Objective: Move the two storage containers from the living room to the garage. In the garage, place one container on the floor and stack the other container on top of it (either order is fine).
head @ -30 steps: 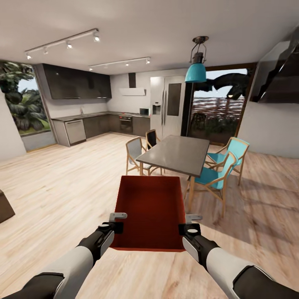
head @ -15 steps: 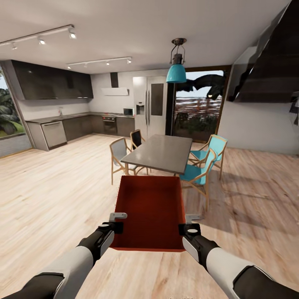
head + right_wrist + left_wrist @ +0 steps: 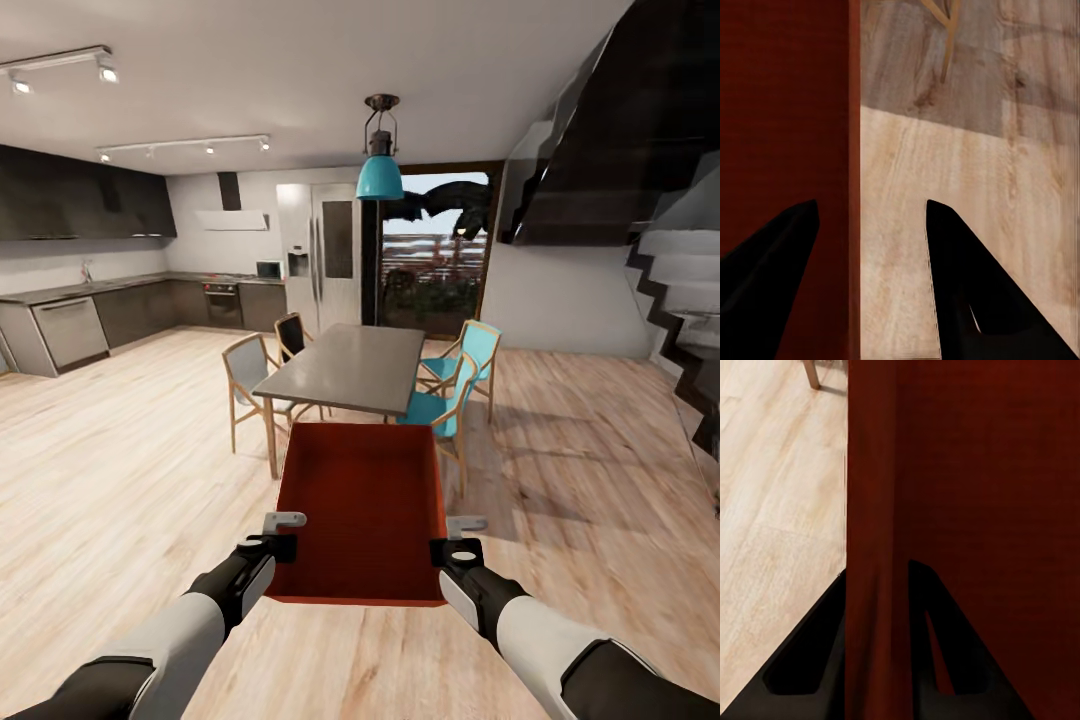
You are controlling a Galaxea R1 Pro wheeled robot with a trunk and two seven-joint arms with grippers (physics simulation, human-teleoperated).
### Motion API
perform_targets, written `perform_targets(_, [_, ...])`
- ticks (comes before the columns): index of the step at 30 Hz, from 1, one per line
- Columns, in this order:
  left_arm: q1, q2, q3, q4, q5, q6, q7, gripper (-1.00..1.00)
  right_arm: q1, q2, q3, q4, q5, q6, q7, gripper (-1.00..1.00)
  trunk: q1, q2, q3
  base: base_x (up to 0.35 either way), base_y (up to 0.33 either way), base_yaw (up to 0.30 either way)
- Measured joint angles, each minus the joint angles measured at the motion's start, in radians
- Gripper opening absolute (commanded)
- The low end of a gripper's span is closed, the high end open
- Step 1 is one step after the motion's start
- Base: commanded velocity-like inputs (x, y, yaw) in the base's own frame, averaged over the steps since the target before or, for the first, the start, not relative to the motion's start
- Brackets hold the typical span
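While held above the wood floor [image 3: 120, 470] at lower centre frame, storage container [image 3: 362, 510]: left gripper [image 3: 284, 535] clamps its left wall, right gripper [image 3: 462, 537] straddles its right wall.

The storage container [image 3: 365, 510] looks like matt orange-red plastic with thin, smooth, plain walls. The floor [image 3: 130, 450] is light wood plank with visible grain and a soft satin sheen. The dining table [image 3: 345, 368] has a smooth, faintly glossy grey top on wooden legs. The chairs [image 3: 452, 385] have pale wood frames, two with turquoise seats. The refrigerator [image 3: 322, 255] is brushed metal, and the pendant lamp [image 3: 380, 175] is glossy teal
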Motion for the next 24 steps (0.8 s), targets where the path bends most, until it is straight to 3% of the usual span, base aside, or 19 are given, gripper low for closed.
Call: perform_targets(24, [0.000, 0.001, -0.003, 0.000, 0.004, 0.000, 0.000, -1.00, 0.000, 0.000, 0.002, -0.002, -0.003, 0.000, -0.001, -1.00, 0.000, 0.000, 0.000, 0.000, 0.000, -0.260])
